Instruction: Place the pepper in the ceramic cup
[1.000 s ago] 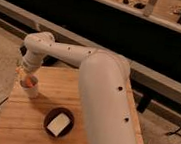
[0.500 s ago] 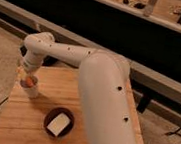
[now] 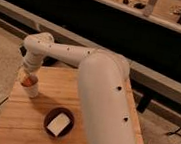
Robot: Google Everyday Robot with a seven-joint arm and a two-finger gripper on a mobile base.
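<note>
The gripper (image 3: pixel 27 73) sits at left of frame, mid-height, at the end of the big white arm (image 3: pixel 101 93) that sweeps in from lower right & fills the centre. It hangs right over the small plain white ceramic cup (image 3: pixel 30 89), which stands on the left part of the light wooden slatted table (image 3: pixel 31 124). The small orange tapered pepper (image 3: pixel 28 81) shows as an orange patch at the cup's mouth, directly under the gripper & touching or nearly touching it. Key relation: pepper is straight below the gripper, w/ the cup straight below that, so all three stack on one vertical line; any coming move is along that line, not sideways. Pepper's long axis: can't tell for sure, only a stub of orange is visible, prob. pointing down into the cup. Whether it is already resting inside the cup or just poised at the rim also can't be told. Can't tell either if the gripper has hold of the pepper or has let go. My read: task is at or very near the release stage; what's left is letting go (if not done) and lifting clear w/o knocking the cup. Risk: cup is light & narrow, a sideways nudge could tip it. Lower centre of frame, well apart from the cup, a dark round bowl (image 3: pixel 59 122) holds a white block (image 3: pixel 59 124); not part of the job.
</note>
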